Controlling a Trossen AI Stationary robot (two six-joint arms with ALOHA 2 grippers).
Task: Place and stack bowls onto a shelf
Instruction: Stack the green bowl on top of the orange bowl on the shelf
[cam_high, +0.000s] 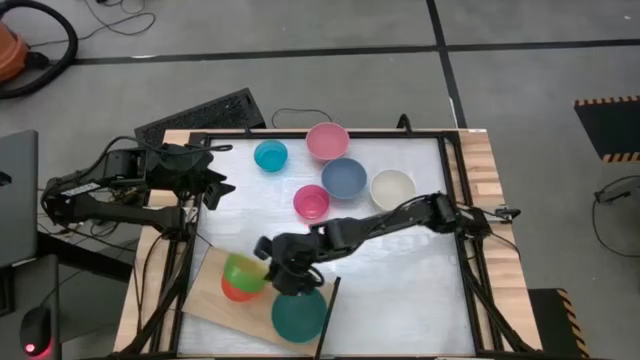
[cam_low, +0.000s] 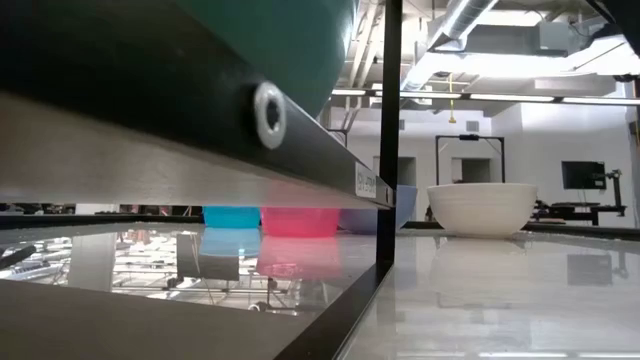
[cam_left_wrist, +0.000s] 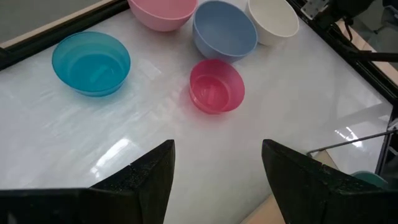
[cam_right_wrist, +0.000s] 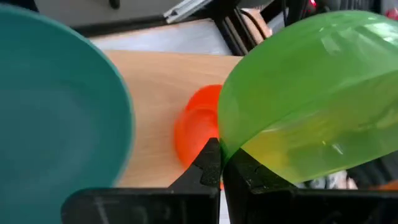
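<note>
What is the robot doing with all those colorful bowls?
The right gripper is pinching the rim of the lime green bowl and holding it over the red-orange bowl on the wooden shelf. The big teal bowl sits on the shelf beside them. The left gripper waits open at the table's edge. The cyan bowl, pink bowl, blue bowl, cream bowl and magenta bowl sit on the white table.

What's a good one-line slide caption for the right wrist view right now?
Right gripper pinches the lime green bowl above the red-orange bowl on the shelf.
</note>
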